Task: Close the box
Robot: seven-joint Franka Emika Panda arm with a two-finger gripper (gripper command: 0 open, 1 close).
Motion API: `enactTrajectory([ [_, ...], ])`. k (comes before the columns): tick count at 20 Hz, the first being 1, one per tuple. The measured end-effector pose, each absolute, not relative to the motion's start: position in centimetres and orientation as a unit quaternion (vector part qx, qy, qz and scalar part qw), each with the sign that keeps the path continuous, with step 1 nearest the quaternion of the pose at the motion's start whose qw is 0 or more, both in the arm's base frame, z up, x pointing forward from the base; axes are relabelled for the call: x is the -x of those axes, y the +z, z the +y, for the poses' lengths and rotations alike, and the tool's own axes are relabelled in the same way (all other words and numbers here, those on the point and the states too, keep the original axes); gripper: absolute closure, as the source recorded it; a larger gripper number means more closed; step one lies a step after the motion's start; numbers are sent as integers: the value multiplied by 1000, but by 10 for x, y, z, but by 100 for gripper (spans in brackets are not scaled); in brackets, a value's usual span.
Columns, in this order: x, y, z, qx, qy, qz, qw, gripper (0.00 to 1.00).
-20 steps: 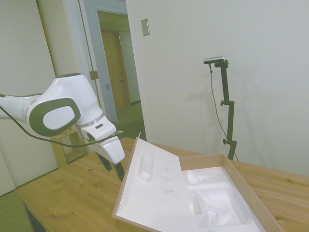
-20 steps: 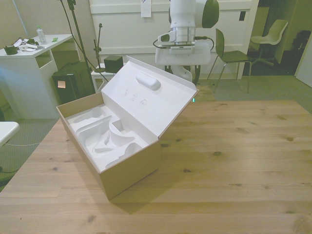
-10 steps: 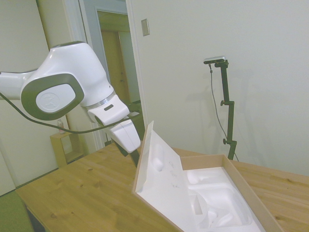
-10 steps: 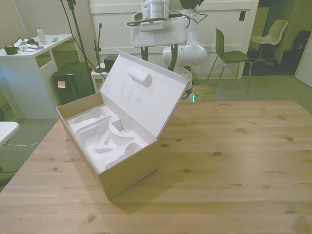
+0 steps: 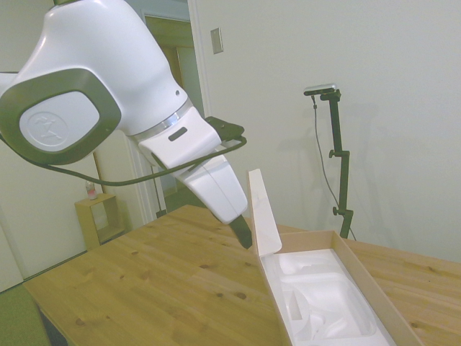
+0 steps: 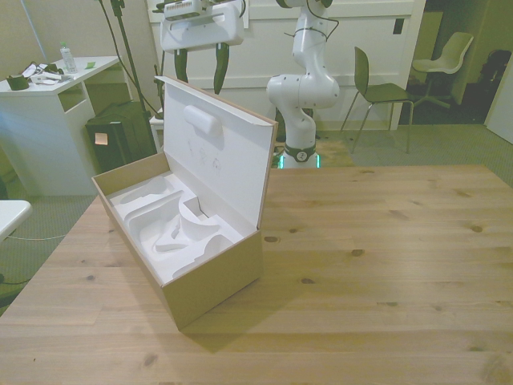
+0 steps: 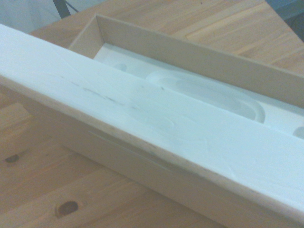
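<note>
The box (image 6: 180, 241) sits near the table's (image 6: 385, 265) corner on the front view's left, foam tray showing. Its lid (image 6: 215, 152) stands nearly upright on the hinge, probably because the gripper (image 6: 198, 68) is pressed behind the top edge to tip it over. Fingers look spread apart, holding nothing.

Even, soft indoor light fills the side and front views, with a faint greenish cast and no glare. The box (image 6: 210, 273) drops a soft shadow on the desk (image 6: 385, 265) toward four o'clock in the front view. The wrist view is blurred and bluish, its white foam washed out.
</note>
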State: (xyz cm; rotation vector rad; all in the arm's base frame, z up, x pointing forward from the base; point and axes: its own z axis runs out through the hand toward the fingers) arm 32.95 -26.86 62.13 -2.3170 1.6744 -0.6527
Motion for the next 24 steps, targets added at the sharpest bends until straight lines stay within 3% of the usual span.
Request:
enactTrajectory([
  [16, -302, 609, -306, 685, -335, 639, 101, 0],
  [24, -347, 539, -177, 811, -225, 531, 92, 0],
])
